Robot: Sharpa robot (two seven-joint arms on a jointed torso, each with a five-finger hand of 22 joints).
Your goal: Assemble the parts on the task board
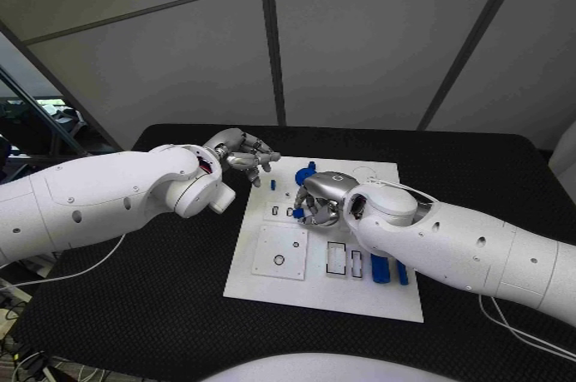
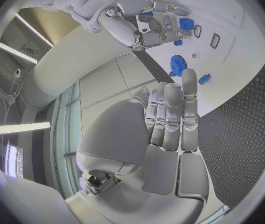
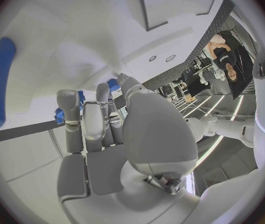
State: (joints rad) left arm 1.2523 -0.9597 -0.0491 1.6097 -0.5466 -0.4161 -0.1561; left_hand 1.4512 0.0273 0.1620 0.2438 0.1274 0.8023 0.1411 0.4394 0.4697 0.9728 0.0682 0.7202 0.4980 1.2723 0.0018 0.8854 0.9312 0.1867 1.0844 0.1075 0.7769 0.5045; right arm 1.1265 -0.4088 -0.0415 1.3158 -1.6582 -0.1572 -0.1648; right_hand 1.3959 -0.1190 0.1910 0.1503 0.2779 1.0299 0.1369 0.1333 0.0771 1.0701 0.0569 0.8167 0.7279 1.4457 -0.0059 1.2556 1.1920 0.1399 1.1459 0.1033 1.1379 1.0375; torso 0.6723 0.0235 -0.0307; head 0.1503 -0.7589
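Observation:
The white task board point(image 1: 315, 292) lies in the middle of the black table. My right hand point(image 1: 318, 200) hangs low over the board's middle, fingers curled down beside a small blue part point(image 1: 296, 212); whether it grips that part is hidden. In the right wrist view, blue point(image 3: 112, 84) shows between the right hand's point(image 3: 101, 129) fingertips. My left hand point(image 1: 246, 157) hovers above the board's far left corner, its fingers point(image 2: 169, 119) stretched out and holding nothing. A blue gear point(image 1: 306, 172) point(image 2: 177, 64) stands at the far end of the board. Two blue pegs point(image 1: 379, 268) lie near the right edge.
White rectangular inserts point(image 1: 280, 250) and slots point(image 1: 337, 260) occupy the near half of the board. A small blue piece point(image 2: 204, 78) sits by the gear. The black table point(image 1: 144, 307) spreads wide on both sides of the board. A white cable point(image 1: 84, 270) trails off at the left.

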